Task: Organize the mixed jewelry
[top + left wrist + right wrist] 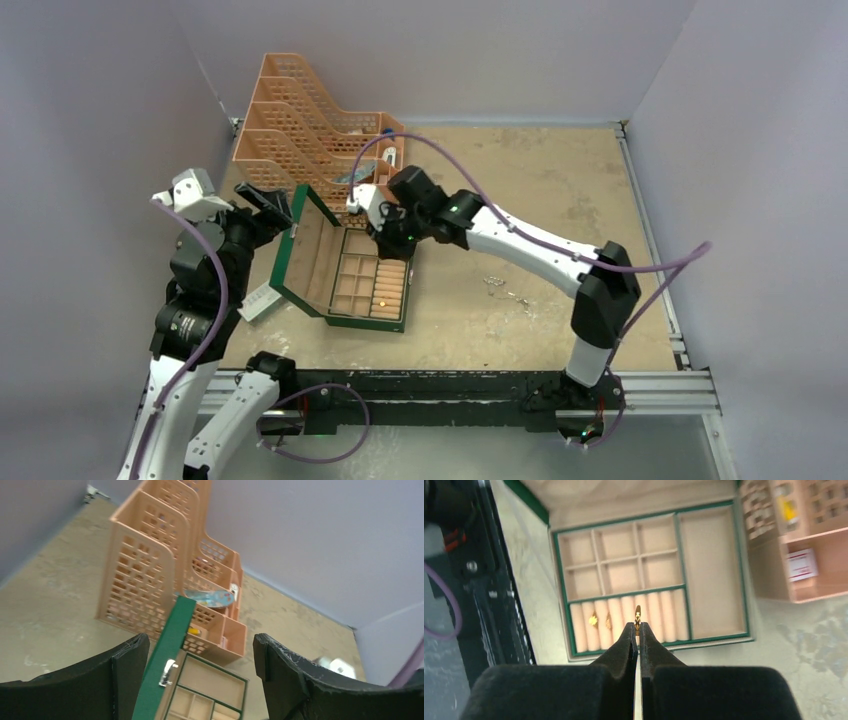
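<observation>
gold ring (638, 616) in right jaws

Light was soft and even, from overhead, with faint shadows on the counter (540, 190). Both wrist views were slightly blurred, and the near jaws were out of focus.

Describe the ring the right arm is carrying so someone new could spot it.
Find the open green box left of centre on the table, then the cream ring rolls opposite its lid. The gold ring stands edge-on at the tips of the shut right pincer; two other rings sit tucked in the rolls.
</observation>
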Tool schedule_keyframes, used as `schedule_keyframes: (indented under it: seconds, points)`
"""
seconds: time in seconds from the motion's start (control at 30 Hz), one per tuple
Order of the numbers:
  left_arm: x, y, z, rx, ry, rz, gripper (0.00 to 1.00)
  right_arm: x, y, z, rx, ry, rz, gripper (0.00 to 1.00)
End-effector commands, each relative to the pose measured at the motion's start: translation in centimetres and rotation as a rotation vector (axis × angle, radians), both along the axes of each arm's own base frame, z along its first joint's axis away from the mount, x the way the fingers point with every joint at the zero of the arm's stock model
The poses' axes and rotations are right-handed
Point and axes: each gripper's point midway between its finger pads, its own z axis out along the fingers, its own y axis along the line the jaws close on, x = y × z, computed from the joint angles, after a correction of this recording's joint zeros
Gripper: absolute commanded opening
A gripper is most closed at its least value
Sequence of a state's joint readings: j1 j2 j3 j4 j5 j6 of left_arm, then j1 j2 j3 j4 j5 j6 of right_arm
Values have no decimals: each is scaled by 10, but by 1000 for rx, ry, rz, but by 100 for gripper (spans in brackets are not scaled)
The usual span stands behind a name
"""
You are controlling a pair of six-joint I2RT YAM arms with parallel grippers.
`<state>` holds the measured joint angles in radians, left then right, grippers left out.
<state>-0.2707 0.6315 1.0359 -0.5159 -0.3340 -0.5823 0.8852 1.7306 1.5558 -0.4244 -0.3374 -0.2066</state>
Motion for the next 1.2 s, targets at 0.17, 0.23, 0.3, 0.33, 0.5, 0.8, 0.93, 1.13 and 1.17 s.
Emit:
schedule_keyframes:
  seconds: [0.17,0.23,0.3,0.33,0.5,0.8,0.93,1.13,1.17]
  points:
    - [-19,52,2,20,-53,268,76,-21,-13,-57,-308,9,90,0]
    - [-19,52,0,25,-54,268,76,-23,-12,-67,-332,8,94,0]
    - [-19,52,-2,30,-53,266,76,-23,-12,-71,-339,9,99,0]
    - [-18,52,-4,33,-50,264,76,-23,-11,-73,-341,11,103,0]
    - [-14,49,-9,46,-31,254,76,-25,-8,-84,-365,25,121,0]
    - [-10,45,-12,56,-23,233,76,-34,0,-91,-353,49,173,0]
    - [-8,44,-13,61,-18,225,76,-38,1,-97,-361,55,191,0]
    - [-6,42,-16,69,-5,218,76,-41,2,-105,-371,63,198,0]
    - [-5,42,-16,68,-4,217,76,-41,2,-106,-375,65,200,0]
